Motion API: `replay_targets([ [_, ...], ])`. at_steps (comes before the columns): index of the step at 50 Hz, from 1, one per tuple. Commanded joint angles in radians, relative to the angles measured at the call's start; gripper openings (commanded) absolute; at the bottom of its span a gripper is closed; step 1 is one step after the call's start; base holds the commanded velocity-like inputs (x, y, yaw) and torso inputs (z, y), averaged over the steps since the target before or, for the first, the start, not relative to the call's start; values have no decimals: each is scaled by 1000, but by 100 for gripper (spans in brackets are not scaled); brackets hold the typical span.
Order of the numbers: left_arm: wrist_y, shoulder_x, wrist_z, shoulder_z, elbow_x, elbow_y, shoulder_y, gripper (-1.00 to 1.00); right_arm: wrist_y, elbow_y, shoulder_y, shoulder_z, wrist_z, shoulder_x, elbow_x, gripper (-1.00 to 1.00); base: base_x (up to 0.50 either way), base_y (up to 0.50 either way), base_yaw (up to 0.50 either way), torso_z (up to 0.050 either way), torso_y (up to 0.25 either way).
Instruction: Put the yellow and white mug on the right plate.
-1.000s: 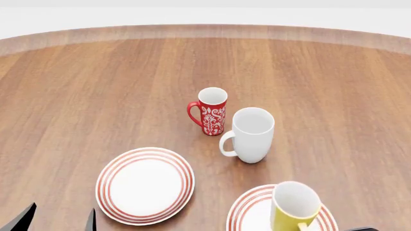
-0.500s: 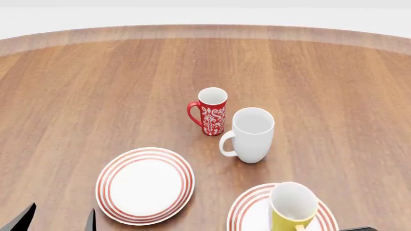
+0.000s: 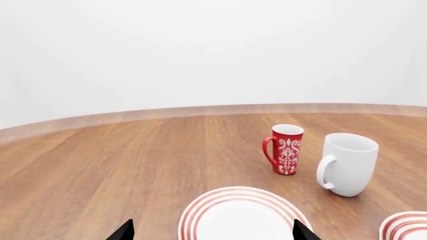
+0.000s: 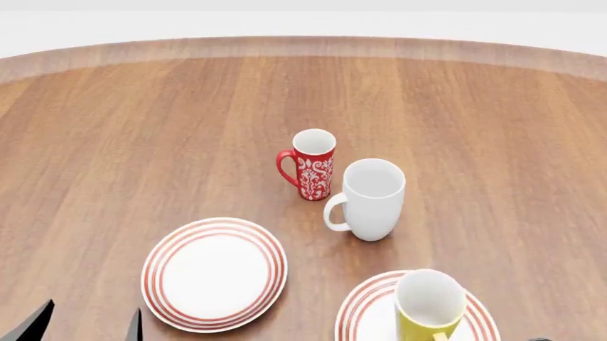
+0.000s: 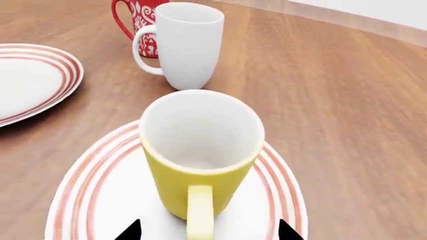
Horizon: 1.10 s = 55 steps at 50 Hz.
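A: Where does the yellow and white mug [image 5: 200,160] stand?

B: Upright on the right plate [image 5: 87,192], the red-ringed one at about five o'clock in the head view. Its white inside faces up and its yellow loop handle points back toward the robot. In the right wrist view its base rests on the plate's white middle.

A: And the right hand [image 5: 203,231]?

B: Released. Its two dark fingertips [image 5: 130,231] show in the right wrist view, spread wide, one to either side of the handle and touching neither the handle nor the mug's wall.

A: The left hand [image 3: 212,231]?

B: Also spread, grasping nothing. It hangs low at about seven o'clock in the head view, just at the near edge of the left plate [image 4: 215,273].

A: What else is on the table [image 4: 142,128]?

B: A tall white mug [image 4: 370,199] near the middle, at twelve o'clock from the right plate, handle turned toward the left plate. Just beside it, at its eleven o'clock, is a slim red patterned mug [image 4: 310,164]. Those two do not touch. Both stand upright.
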Motion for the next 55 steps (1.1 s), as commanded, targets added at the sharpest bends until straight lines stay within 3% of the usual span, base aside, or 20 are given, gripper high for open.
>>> replay_targets([
  [1, -4, 0, -4, 1, -5, -6, -3, 100, 14, -85, -37, -2, 13, 14, 4, 100, 0, 0, 0, 0, 0],
  [25, -5, -2, -5, 11, -9, -4, -4, 100, 135, -814, -298, 39, 196, 177, -10, 100, 0, 0, 0, 0, 0],
  [44, 26, 17, 0, 41, 21, -66, -12, 100, -11, -698, -296, -115, 147, 70, -111, 100, 0, 0, 0, 0, 0],
  [55, 24, 12, 7, 64, 35, -62, -11, 100, -38, -758, -315, -146, 164, 26, -114, 100, 0, 0, 0, 0, 0],
])
